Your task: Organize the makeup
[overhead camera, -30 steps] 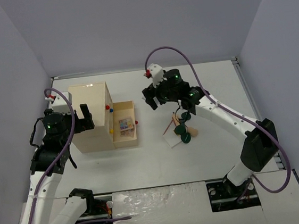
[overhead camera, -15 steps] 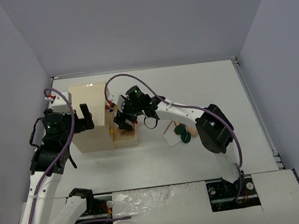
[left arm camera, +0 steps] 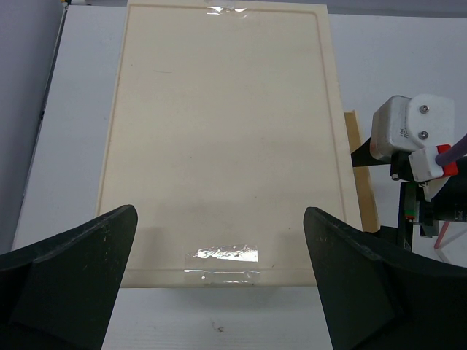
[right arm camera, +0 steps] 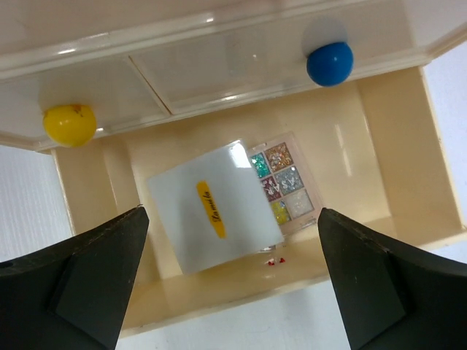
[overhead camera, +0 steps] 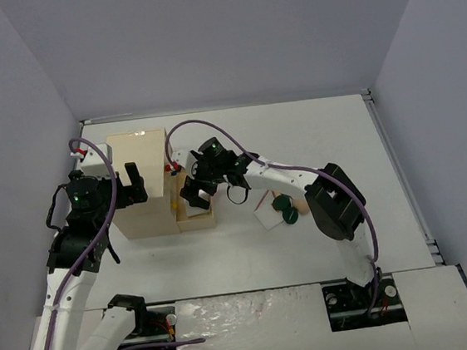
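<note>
The white table (overhead camera: pixel 329 131) carries a cream box (overhead camera: pixel 141 185) at the left, standing upright, with its lowest drawer (overhead camera: pixel 197 221) pulled out to the right. The left gripper (left arm camera: pixel 220 219) hovers above the box's flat top with its jaws spread wide and nothing between them. The right gripper (right arm camera: pixel 232 219) is positioned over the drawer, jaws likewise wide apart and holding nothing. Inside the drawer lies a white flat case (right arm camera: pixel 211 208) with a yellow oval label, resting tilted on the drawer floor and partly covering a multicoloured palette (right arm camera: pixel 286 186), whose coloured pans show at the case's right edge. On the box front above the drawer, a yellow knob (right arm camera: pixel 69 124) sits at the left and a blue knob (right arm camera: pixel 329 63) at the right. The remaining makeup is grouped on the table to the right of the drawer, well apart from it: a white flat card (overhead camera: pixel 268 217), two dark green round compacts (overhead camera: pixel 285 209) touching it, a beige rounded piece (overhead camera: pixel 303 208) just beside them, and a thin reddish-pink pencil (overhead camera: pixel 262 199).
</note>
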`<state>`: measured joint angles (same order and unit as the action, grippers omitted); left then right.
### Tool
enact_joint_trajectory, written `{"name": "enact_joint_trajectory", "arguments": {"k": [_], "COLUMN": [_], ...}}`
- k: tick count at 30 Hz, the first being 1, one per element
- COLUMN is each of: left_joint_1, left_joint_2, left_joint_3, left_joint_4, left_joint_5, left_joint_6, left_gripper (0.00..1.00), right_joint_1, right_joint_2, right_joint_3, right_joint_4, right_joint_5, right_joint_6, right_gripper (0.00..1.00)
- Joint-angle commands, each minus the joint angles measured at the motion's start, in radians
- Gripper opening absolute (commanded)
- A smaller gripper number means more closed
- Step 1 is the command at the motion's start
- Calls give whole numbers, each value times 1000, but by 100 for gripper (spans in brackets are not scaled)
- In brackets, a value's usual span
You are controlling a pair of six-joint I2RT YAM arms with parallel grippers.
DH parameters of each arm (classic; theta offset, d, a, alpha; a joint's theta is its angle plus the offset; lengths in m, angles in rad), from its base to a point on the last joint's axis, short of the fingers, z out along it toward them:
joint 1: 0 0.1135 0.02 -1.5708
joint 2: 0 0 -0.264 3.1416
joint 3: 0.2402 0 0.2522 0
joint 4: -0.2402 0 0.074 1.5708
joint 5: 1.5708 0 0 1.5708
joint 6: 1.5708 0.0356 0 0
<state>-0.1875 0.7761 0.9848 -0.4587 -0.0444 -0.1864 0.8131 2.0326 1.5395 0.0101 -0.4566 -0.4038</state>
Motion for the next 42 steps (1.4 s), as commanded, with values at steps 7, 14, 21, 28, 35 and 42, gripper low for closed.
{"name": "enact_joint_trajectory", "arguments": {"k": [7, 14, 21, 28, 35, 42], "left_joint_1": [8, 8, 8, 8, 7, 8], "left_joint_2": [10, 15, 26, 34, 32, 29], "left_joint_3": [26, 31, 32, 32, 32, 32], "left_joint_4": [64, 57, 57, 57, 55, 55], "left_joint_5": [5, 3, 12, 18, 14, 15], "left_joint_6": [2, 1, -2, -4, -2, -1], "left_gripper": [97, 97, 97, 97, 97, 97], "right_joint_1": [4, 6, 8, 4, -21, -49], "right_joint_2": [-300, -444, -527, -545, -504, -494], "right_joint_3": [-142, -428, -651, -724, -730, -746], "right_joint_4": [28, 7, 1, -1, 1, -1], "right_joint_5": [263, 446, 553, 651, 660, 684], "right_joint_6": [209, 549, 754, 813, 801, 795], "right_gripper": [100, 100, 100, 100, 100, 100]}}
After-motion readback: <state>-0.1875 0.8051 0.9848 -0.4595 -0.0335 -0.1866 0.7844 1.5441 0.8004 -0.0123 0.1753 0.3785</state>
